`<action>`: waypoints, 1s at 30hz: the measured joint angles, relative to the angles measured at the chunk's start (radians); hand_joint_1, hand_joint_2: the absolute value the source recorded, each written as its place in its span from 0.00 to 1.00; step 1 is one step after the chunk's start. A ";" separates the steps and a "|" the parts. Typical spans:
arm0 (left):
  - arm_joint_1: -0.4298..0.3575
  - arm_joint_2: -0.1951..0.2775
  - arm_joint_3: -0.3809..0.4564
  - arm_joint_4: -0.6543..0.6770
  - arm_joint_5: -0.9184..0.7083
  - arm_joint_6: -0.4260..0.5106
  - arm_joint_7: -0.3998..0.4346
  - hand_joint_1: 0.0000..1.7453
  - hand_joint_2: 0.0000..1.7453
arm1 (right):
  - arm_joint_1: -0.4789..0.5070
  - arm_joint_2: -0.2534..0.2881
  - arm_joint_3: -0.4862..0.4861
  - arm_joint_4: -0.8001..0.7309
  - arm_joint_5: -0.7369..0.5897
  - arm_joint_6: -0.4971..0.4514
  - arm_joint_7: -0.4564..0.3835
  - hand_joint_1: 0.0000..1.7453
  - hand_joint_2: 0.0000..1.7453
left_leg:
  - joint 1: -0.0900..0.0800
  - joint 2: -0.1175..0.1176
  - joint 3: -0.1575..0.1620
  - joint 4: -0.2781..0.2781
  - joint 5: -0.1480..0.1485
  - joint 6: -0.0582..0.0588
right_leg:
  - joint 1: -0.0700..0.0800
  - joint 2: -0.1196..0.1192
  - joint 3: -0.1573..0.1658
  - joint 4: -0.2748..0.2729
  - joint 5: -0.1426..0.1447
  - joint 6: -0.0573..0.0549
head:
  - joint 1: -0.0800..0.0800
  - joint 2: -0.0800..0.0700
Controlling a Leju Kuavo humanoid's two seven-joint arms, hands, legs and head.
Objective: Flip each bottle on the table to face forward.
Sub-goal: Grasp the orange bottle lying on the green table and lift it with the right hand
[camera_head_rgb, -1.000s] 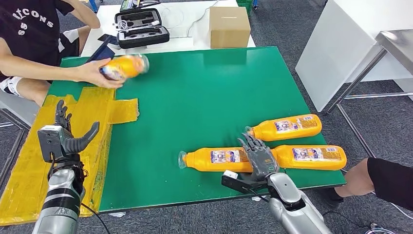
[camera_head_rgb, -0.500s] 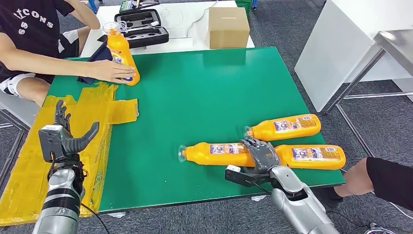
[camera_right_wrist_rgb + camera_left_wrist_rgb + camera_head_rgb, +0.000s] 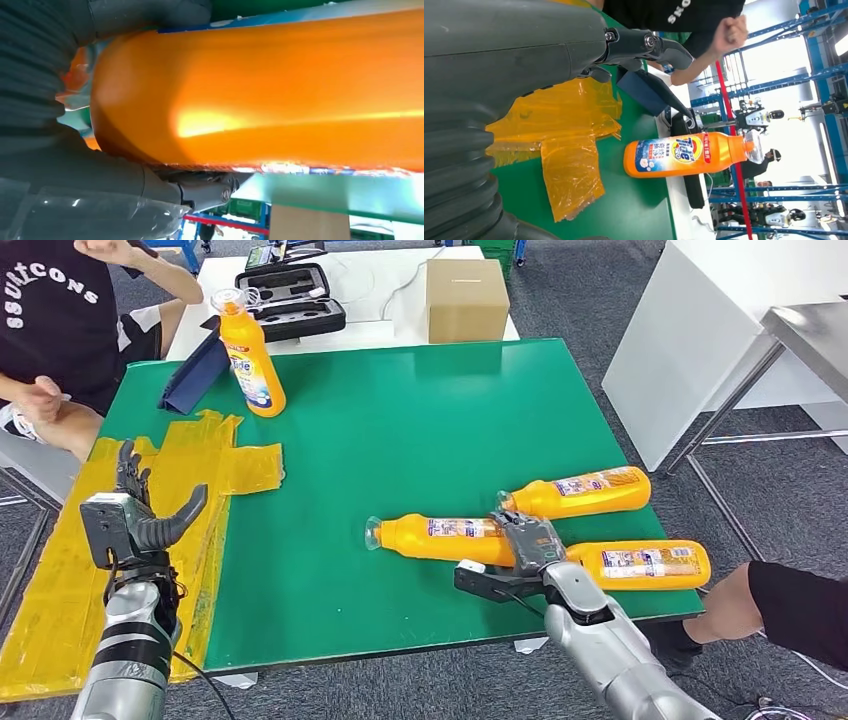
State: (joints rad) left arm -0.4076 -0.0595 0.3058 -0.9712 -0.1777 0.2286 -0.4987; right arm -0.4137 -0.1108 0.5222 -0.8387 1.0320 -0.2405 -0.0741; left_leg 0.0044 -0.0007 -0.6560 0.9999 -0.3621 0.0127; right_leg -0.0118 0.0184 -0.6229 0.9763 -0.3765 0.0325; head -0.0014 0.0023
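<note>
Basically, the right hand point(image 3: 532, 543) was wrapped around the base end of the middle bottle point(image 3: 440, 538), which lay on its side on the green table point(image 3: 420, 420) with its cap toward the left. The right wrist view showed the fingers point(image 3: 150, 15) and thumb curled against the orange body point(image 3: 260, 85) — firm contact on both sides, so it gripped the bottle.

Two more bottles lay on their sides close by: the rear bottle point(image 3: 580, 492) just behind the hand, and the near bottle point(image 3: 640, 564) at the table's front right edge, just beside the hand. Could not tell whether either touched the held one.

Left hand point(image 3: 135, 515) hovered above the yellow sheet point(image 3: 225, 465) at the table's left side, fingers point(image 3: 128, 472) spread and raised, thumb apart, holding nothing. Its wrist view showed the upright bottle point(image 3: 684, 154) standing on the green surface at the far left corner, label readable, next to a dark blue folder point(image 3: 192, 375).

A person point(image 3: 60, 330) in a black shirt sat at the far left, hands away from the table. Behind the green surface — a white table with a cardboard box point(image 3: 466, 298) and an open black case point(image 3: 290, 298). Another person's leg point(image 3: 790, 610) showed at the lower right.
</note>
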 joint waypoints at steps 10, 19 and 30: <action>0.000 -0.006 0.000 0.000 0.002 0.000 0.000 0.00 1.00 | 0.001 0.056 -0.002 0.013 -0.007 -0.034 0.004 1.00 1.00 | 0.001 0.001 -0.004 0.000 0.001 -0.001 | 0.001 0.000 -0.004 0.000 0.000 0.001 | 0.000 0.000; 0.002 -0.015 -0.005 0.004 0.006 -0.001 0.001 0.00 1.00 | 0.056 0.126 -0.065 -0.040 -0.084 -0.193 -0.082 1.00 1.00 | 0.001 0.000 -0.009 0.000 0.001 -0.001 | 0.000 0.000 -0.008 0.000 0.000 0.001 | 0.000 0.000; 0.000 -0.022 -0.080 0.028 0.112 -0.245 0.035 0.00 1.00 | 0.109 0.210 -0.193 -0.156 -0.235 -0.361 -0.227 1.00 1.00 | 0.001 0.000 -0.012 0.000 0.001 -0.001 | 0.000 0.000 -0.011 0.000 0.000 0.001 | 0.000 0.000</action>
State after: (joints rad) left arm -0.4072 -0.0817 0.2262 -0.9430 -0.0659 -0.0162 -0.4639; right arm -0.3049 0.0990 0.3293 -0.9951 0.7973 -0.6012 -0.3015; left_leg 0.0053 -0.0007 -0.6684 1.0000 -0.3613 0.0122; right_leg -0.0116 0.0183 -0.6337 0.9768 -0.3762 0.0333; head -0.0014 0.0023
